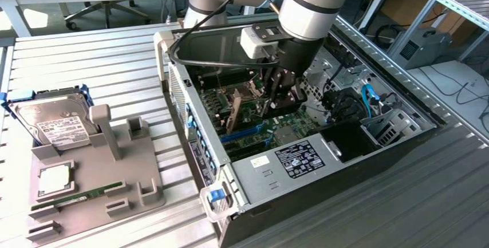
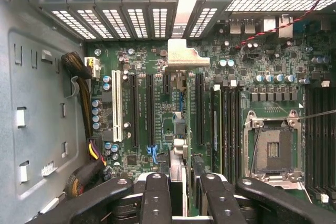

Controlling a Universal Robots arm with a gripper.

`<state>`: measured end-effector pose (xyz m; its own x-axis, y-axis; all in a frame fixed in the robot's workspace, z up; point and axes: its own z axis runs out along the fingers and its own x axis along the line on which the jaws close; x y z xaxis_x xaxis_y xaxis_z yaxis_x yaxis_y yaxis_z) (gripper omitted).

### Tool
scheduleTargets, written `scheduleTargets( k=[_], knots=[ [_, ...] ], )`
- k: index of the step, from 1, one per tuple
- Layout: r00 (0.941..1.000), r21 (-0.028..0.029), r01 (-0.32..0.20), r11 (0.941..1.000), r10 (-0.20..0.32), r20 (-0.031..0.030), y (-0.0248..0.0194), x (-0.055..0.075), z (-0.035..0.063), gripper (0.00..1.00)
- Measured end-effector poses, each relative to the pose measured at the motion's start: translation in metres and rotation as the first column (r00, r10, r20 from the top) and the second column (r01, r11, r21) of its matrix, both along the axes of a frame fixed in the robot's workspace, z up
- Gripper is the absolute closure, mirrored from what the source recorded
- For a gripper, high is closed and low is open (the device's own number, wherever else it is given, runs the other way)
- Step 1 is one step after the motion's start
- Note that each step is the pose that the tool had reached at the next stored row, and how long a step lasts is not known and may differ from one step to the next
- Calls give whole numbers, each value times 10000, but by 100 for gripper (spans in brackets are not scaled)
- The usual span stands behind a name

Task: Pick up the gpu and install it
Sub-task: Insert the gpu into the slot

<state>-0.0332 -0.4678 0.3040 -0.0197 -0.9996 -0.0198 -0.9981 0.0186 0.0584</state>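
A lab room with office chairs and wooden desks at the back holds a ribbed metal table (image 1: 91, 65), and on it lies an open black-and-silver computer tower case (image 1: 267, 170) on its side.

Inside that case the claw (image 1: 275, 100) hangs low over the green motherboard (image 2: 157, 66). Its dark fingers (image 2: 155, 198) are clenched on the gpu (image 1: 238, 109), a thin flat card seen edge-on, which stands upright between them with its silver bracket (image 2: 184, 56) reaching toward the ventilated rear slot covers. In the wrist view the card runs along the row of long black expansion slots (image 2: 149, 108), just over one of them; whether its edge is already seated I cannot tell.

Further out, a bundle of yellow and black power cables (image 2: 81, 103) lies by the case wall, and the bare processor socket (image 2: 273, 148) sits beyond the memory slots.

On the table at the exterior view's left, a grey plastic parts holder (image 1: 99, 185) carries a silver white-labelled hard drive (image 1: 54, 119) and a slim green memory stick (image 1: 80, 197).

The risk, as I judge it: if the card is slightly off the slot line or tilted, pressing down could jam its edge connector or flex the board, and the bracket could catch on the rear frame.
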Motion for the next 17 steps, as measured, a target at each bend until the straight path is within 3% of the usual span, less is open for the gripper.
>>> scheduleTargets(
  k=[17],
  knots=[
    [10000,-1,0,10000,0,0,-10,-56,-12,73]
  ],
)
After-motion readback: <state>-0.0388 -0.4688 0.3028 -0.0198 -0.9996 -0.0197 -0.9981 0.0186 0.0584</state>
